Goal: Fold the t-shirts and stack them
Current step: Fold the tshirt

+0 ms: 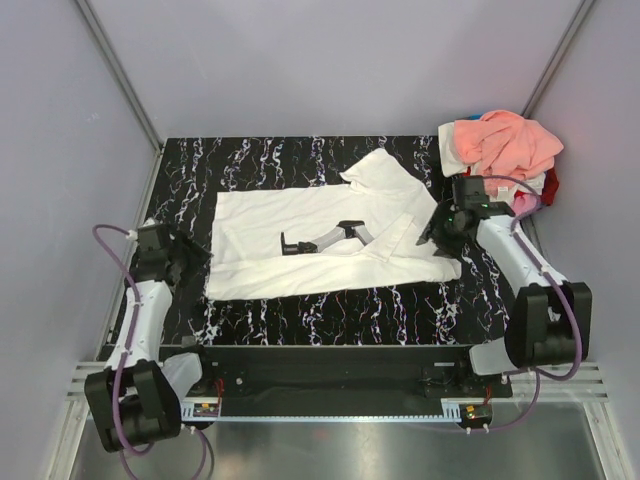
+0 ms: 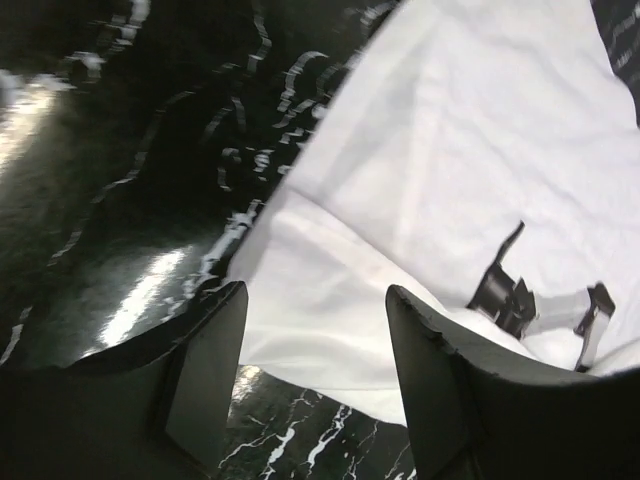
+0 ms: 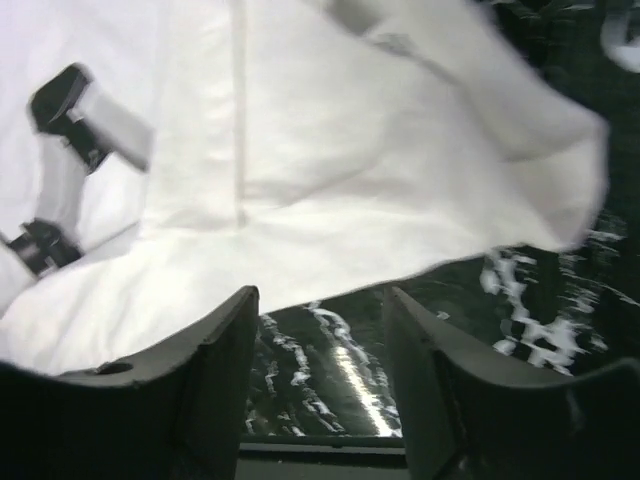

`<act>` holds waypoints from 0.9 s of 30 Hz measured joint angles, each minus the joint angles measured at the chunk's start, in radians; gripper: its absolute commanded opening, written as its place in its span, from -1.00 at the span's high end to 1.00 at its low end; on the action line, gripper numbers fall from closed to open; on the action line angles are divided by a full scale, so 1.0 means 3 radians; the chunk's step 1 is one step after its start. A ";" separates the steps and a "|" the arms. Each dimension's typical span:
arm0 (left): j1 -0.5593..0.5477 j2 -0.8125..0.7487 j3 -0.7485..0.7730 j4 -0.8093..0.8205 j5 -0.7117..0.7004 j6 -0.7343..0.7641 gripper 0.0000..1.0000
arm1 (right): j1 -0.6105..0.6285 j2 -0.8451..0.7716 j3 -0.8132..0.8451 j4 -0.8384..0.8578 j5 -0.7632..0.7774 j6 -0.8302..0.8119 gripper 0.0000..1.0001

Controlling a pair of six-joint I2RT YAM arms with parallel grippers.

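Down at the left gripper, the jaws are spread wide with nothing in them, hanging right at the left edge of the white t-shirt. The right gripper is the same deal, spread and empty over the shirt's right-hand edge. The shirt's laid out across the black marbled table, black print facing up, right end a bit rumpled. The other t-shirts, salmon-peach one on top, sit in a heap at the far right corner. I'd say it's barely started: just the near side folded in, no stack, whole heap left.
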 measured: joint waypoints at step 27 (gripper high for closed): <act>-0.1088 0.0711 -0.0675 0.1443 -0.0008 -0.0149 0.00 | 0.0497 0.1752 0.0661 0.0713 -0.0668 0.0220 0.24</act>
